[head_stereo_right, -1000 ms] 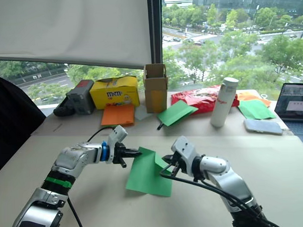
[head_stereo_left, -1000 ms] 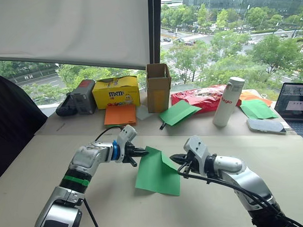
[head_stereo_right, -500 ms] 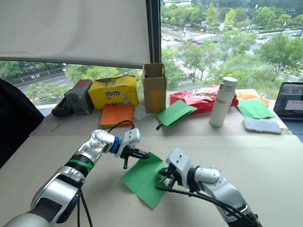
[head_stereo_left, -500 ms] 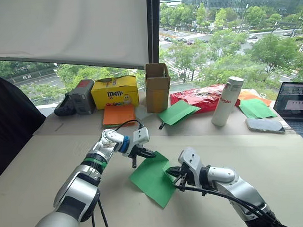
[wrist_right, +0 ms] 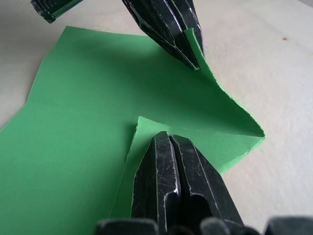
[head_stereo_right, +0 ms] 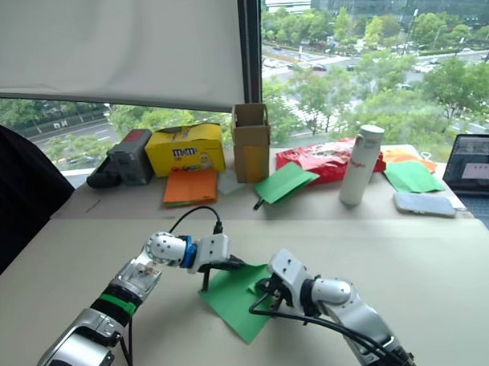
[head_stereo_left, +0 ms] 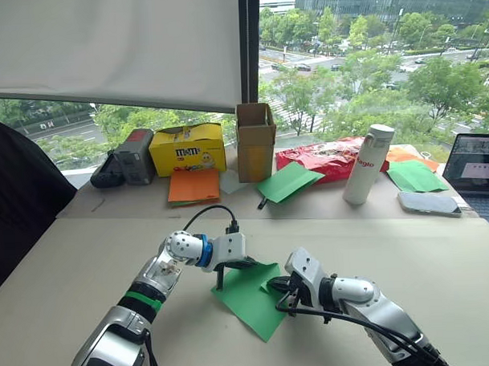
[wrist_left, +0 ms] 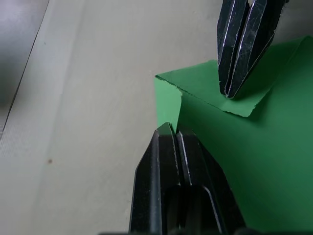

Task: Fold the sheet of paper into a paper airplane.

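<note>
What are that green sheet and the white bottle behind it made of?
The sheet of paper looks like thin matte paper: it creases sharply and its folded corner stands up. The white bottle looks like smooth coated metal or plastic; which one is unclear.

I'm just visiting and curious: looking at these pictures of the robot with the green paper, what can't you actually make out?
- The sheet of paper: its near edge is cut off in both wrist views; head views are too small to show fine creases.
- Left gripper and right gripper: fingers look shut, but their tips hide any paper pinched between.
</note>
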